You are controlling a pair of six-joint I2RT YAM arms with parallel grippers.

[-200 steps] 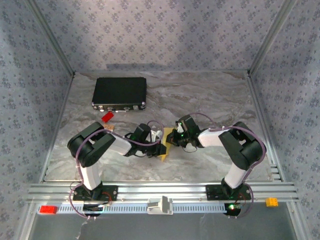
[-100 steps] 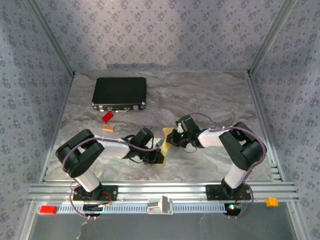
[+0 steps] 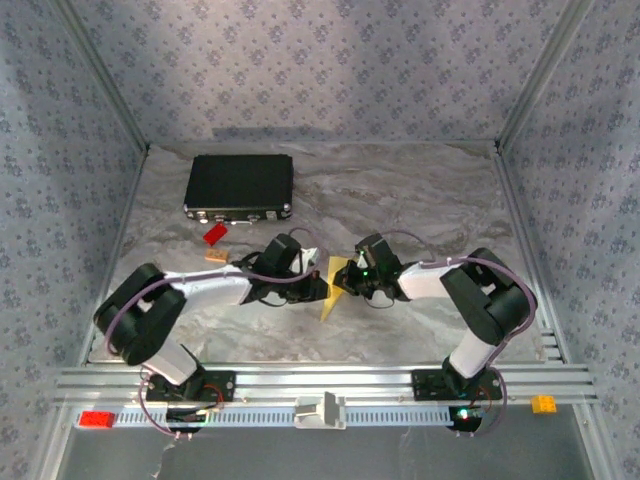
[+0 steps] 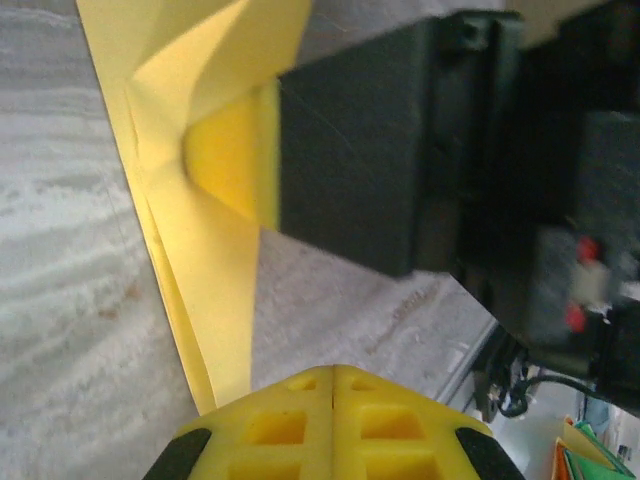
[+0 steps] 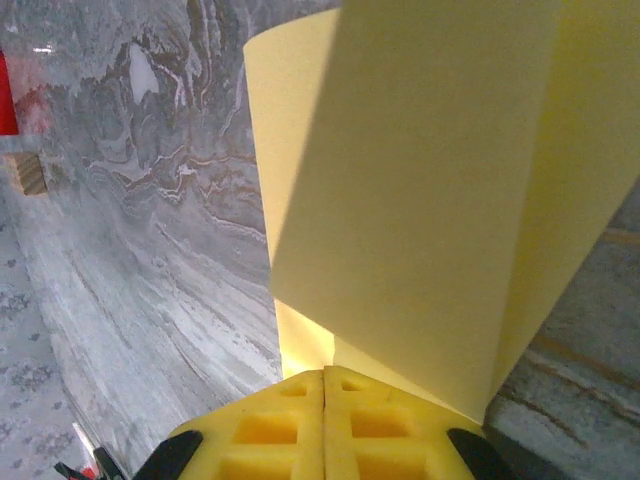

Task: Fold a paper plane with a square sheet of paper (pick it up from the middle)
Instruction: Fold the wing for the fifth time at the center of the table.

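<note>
Between the jaws: square sheet of paper [image 5: 420,200], thin, matt, pale yellow, smooth, with sharp creases by the left jaws. Pads [image 4: 290,425] of the jaws: yellow moulded plastic, matt, with square recesses. Bench [image 5: 150,200] under the jaws: grey marble-look surface, smooth, faint sheen. Beyond the left jaws: black case [image 3: 238,183], matt, bright metal trim on its front edge; small red brick [image 3: 214,234], glossy plastic; tan block [image 3: 217,256], wood-like.

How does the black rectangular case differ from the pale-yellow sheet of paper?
The black rectangular case is dark and flat; the pale-yellow sheet of paper is light and creased. The case is clearly larger than the paper. The case lies untouched at the far left; the paper is pinched by the right hand. Both are over the marbled table.
</note>
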